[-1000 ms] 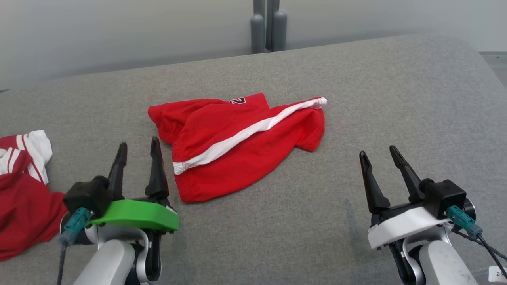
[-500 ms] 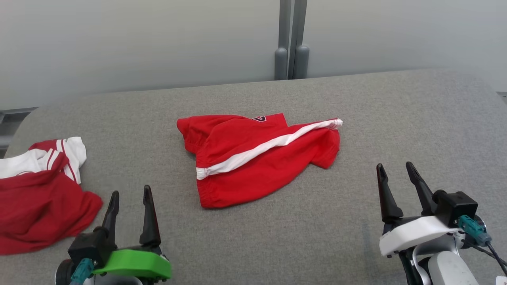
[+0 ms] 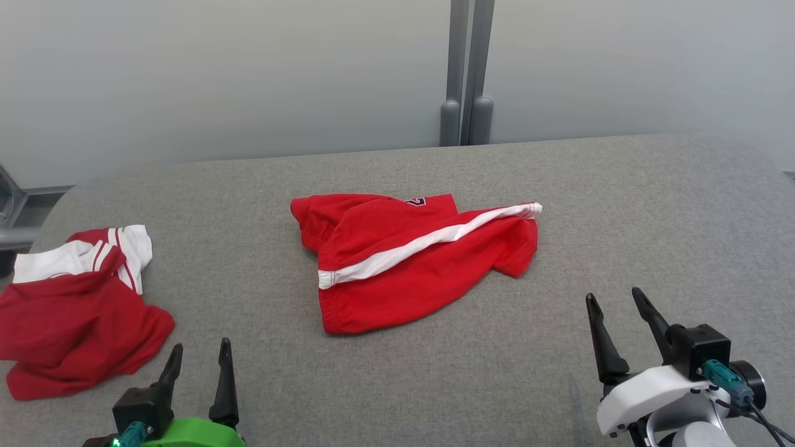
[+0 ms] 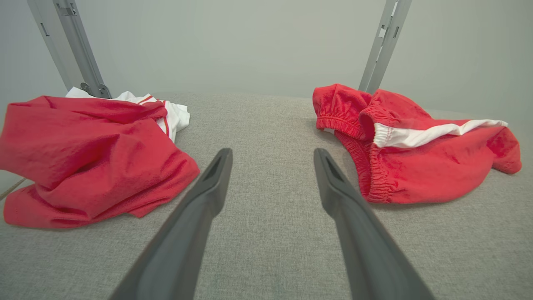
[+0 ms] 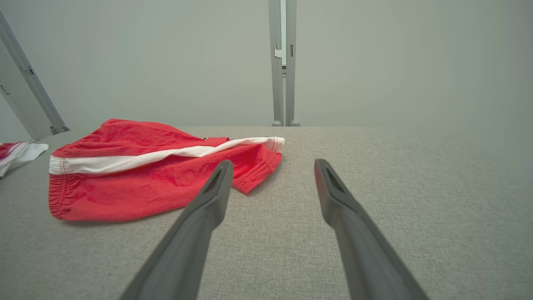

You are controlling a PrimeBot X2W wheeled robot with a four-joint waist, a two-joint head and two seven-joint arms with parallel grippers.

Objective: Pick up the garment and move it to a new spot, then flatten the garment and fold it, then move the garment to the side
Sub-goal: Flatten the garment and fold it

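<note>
A red garment [image 3: 410, 267] with a white side stripe lies loosely bunched in the middle of the grey table [image 3: 435, 385]. In the left wrist view this garment [image 4: 420, 166] sits right of the fingers, elastic waistband toward them. In the right wrist view the garment [image 5: 137, 183] lies to the left. My left gripper [image 3: 200, 345] is open and empty at the bottom left, well short of it. My right gripper [image 3: 613, 295] is open and empty at the lower right, clear of the cloth. The left gripper [image 4: 271, 152] and right gripper [image 5: 272, 162] frame bare table.
A second red and white garment [image 3: 81, 310] lies crumpled at the table's left edge, left of my left fingers [image 4: 187, 233]. Grey metal posts [image 3: 466, 93] stand behind the table's far edge against a pale wall.
The head camera has lifted, so the whole picture slid down. Both open grippers have drawn back toward me, the left one away from the garment's near left corner. The garment lies as before.
</note>
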